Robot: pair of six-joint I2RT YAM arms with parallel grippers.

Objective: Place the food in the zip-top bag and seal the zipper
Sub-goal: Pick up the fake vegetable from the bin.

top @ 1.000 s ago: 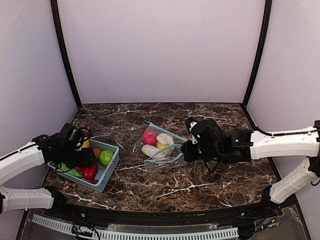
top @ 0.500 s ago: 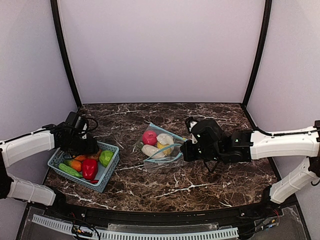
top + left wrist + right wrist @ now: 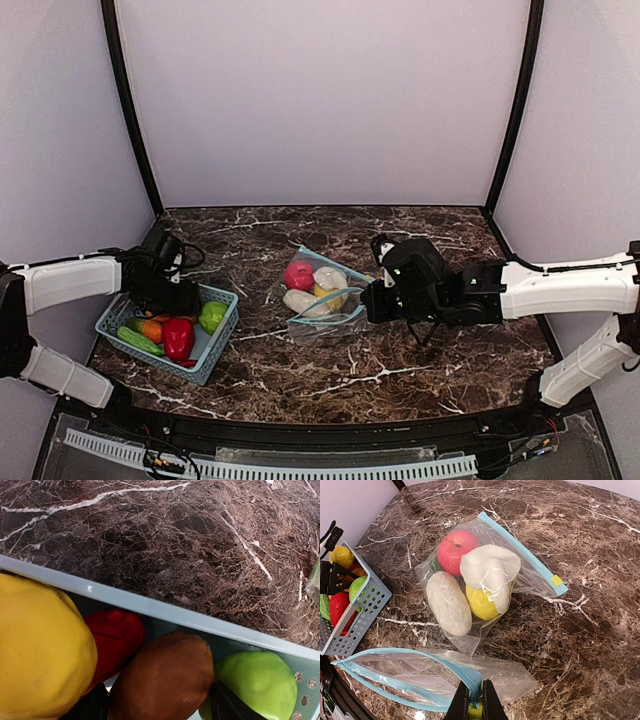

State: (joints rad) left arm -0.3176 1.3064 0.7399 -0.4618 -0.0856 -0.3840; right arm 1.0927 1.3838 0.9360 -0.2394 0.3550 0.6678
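The food lies in two places. In a teal basket [image 3: 222, 342] are a red pepper [image 3: 179, 338], a green fruit [image 3: 211, 315], a yellow piece [image 3: 40, 655] and a brown piece [image 3: 165, 675]. My left gripper [image 3: 175, 295] reaches into the basket's far side, its jaws open around the brown piece, with a finger [image 3: 227, 707] at each flank. A clear bag [image 3: 485, 575] with red, white and yellow food lies mid-table. In front of it gapes an empty zip-top bag [image 3: 420, 680]. My right gripper [image 3: 475, 702] is shut on its blue zipper edge at the yellow-green slider.
The basket [image 3: 355, 615] stands at the table's left, near the side wall. The dark marble table [image 3: 400, 370] runs right and forward of the bags. My right arm [image 3: 470, 292] stretches in from the right, low over the table.
My left gripper has shifted right and toward the basket's far rim, and its jaws have narrowed a little but are still wide open. The right gripper and both bags have not moved.
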